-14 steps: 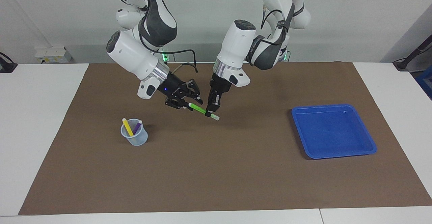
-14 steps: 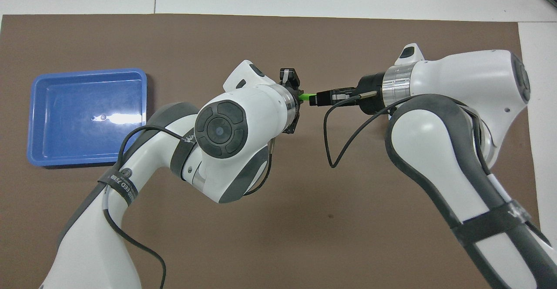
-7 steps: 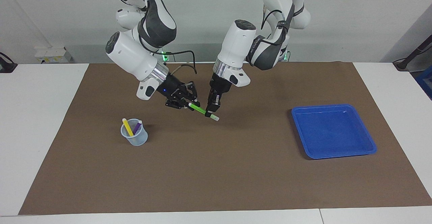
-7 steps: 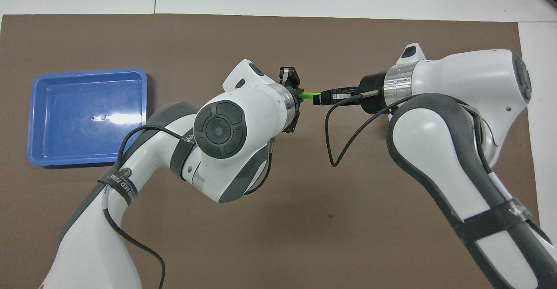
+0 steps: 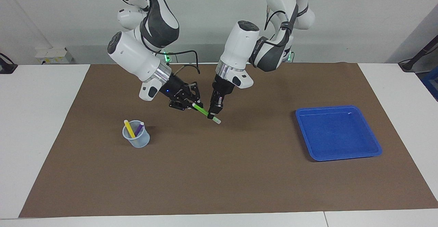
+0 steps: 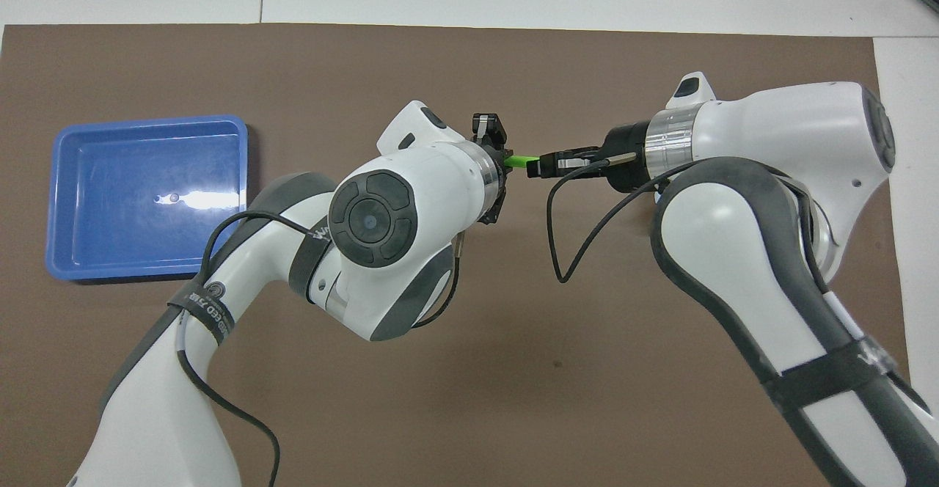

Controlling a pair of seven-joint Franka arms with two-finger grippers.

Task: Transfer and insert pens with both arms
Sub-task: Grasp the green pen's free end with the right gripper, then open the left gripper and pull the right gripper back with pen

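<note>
A green pen [image 5: 202,110] [image 6: 519,162] hangs slanted in the air over the middle of the brown mat. My left gripper [image 5: 214,113] points down and is shut on it near its pale cap end. My right gripper [image 5: 192,105] [image 6: 538,167] comes in from the side and is shut on its green end. A yellow pen [image 5: 129,128] and a purple pen [image 5: 138,129] stand in a clear cup [image 5: 140,142] toward the right arm's end of the table. My right arm hides the cup in the overhead view.
A blue tray [image 5: 373,151] [image 6: 59,201] with nothing in it lies on the brown mat [image 5: 219,179] toward the left arm's end. White table surface borders the mat on three sides.
My right gripper has closed its fingers on the green pen's end. The pen has tilted slightly steeper. My left gripper has kept its hold.
</note>
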